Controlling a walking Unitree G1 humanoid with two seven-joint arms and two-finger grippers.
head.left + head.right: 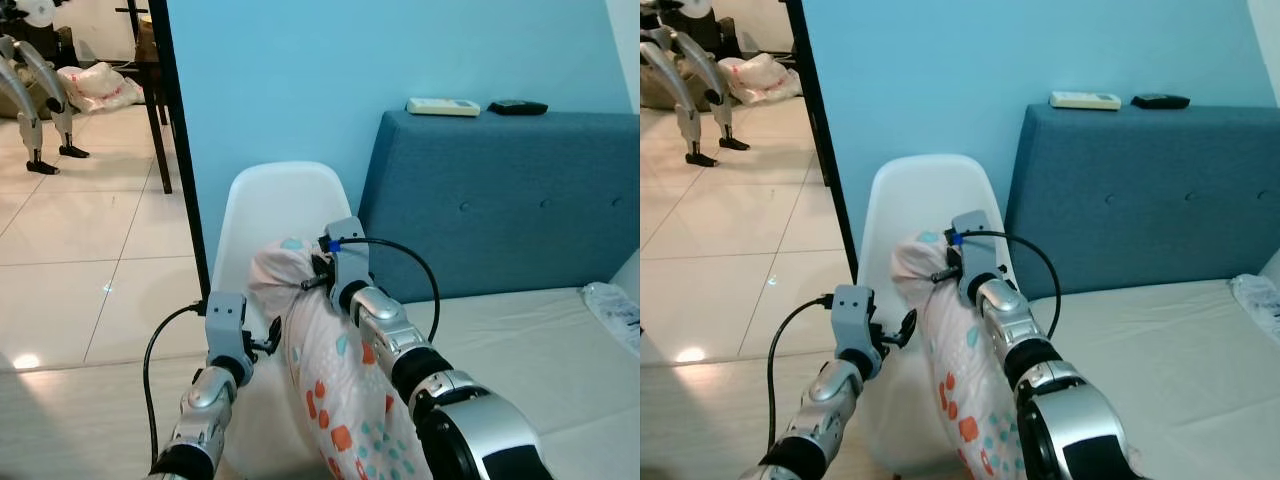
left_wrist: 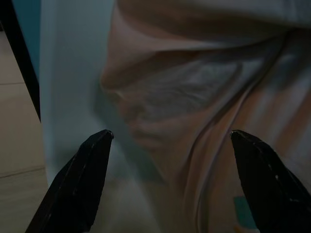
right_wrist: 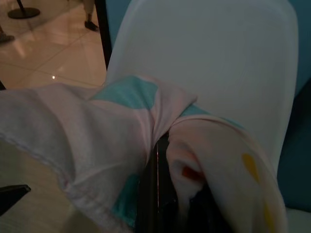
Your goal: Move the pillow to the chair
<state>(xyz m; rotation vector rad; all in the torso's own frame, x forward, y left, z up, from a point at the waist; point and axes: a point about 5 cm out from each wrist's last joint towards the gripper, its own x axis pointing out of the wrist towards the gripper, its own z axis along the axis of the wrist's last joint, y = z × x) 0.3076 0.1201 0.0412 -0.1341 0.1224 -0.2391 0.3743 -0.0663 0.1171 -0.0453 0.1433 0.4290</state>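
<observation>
A pink pillow (image 1: 335, 400) with teal and orange spots hangs upright over the seat of a white plastic chair (image 1: 270, 205). My right gripper (image 1: 318, 272) is shut on the pillow's bunched top corner (image 3: 146, 126), close to the chair back. My left gripper (image 1: 270, 342) is open just left of the pillow, its black fingertips (image 2: 95, 145) apart with the pillow's fabric (image 2: 194, 107) and the chair shell between them, touching neither.
A blue sofa (image 1: 500, 200) stands right of the chair, with a white remote (image 1: 442, 106) and a dark one (image 1: 517, 107) on its back. A black pole (image 1: 180, 140) rises left of the chair. Tiled floor (image 1: 90, 260) spreads left, with another robot's legs (image 1: 35, 100) far back.
</observation>
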